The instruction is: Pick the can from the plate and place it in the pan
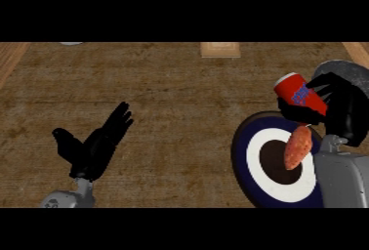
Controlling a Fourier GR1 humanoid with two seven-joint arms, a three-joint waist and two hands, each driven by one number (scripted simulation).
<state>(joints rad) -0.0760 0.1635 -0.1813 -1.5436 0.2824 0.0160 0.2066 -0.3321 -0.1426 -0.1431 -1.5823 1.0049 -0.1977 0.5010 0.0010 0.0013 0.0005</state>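
Single head view, steeply down and close over the counter, forearms entering from below.

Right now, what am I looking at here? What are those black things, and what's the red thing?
You are looking down from the robot's head at a brown counter. The black shapes are its two hands on grey forearms. The left hand rests open, fingers up, holding nothing. The right hand is curled round a red can with blue lettering, lifted above a round plate with dark blue and white rings. An orange-brown piece of food lies on that plate. Behind the right hand, a grey round thing, probably the pan, peeks out.
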